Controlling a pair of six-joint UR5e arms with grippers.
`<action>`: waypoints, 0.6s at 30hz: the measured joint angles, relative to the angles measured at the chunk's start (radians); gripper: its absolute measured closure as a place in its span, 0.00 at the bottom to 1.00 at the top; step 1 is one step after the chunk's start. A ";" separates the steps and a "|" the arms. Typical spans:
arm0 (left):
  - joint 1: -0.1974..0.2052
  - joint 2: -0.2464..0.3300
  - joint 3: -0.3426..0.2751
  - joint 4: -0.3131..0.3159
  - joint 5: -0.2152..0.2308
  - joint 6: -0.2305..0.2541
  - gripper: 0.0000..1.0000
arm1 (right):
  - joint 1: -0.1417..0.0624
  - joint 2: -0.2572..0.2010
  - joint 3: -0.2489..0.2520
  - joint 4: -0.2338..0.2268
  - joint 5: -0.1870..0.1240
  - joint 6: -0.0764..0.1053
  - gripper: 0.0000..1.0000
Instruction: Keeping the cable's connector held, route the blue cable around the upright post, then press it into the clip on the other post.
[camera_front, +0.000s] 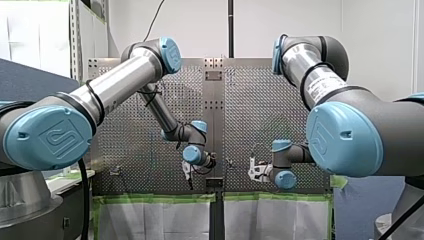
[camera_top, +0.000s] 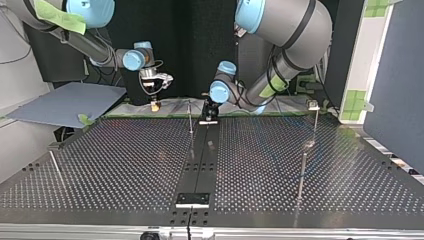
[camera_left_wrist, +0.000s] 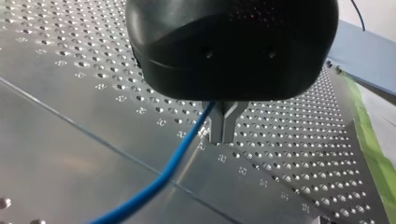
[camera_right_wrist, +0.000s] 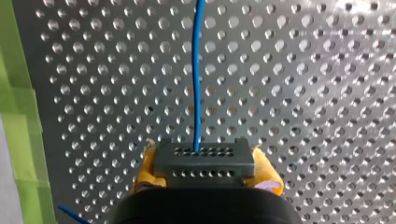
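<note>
The right gripper has its yellow pads pinching the dark connector from both sides above the table, and the blue cable runs straight out of the connector's face, ahead of the gripper. The left gripper has its metal fingers drawn together on the cable, which comes out at their root and hangs down across the table. From across the table, a thin post stands between the two grippers, nearer the left one
</note>
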 joint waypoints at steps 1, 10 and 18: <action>0.001 0.000 0.001 -0.001 0.000 -0.003 0.99 | -0.003 0.000 0.000 0.000 -0.001 0.002 1.00; 0.008 0.000 0.002 -0.003 -0.009 -0.012 0.99 | -0.035 0.000 -0.016 0.003 -0.028 0.032 1.00; 0.008 0.000 0.005 -0.003 -0.033 -0.013 0.99 | -0.045 0.000 -0.045 0.022 -0.055 0.052 1.00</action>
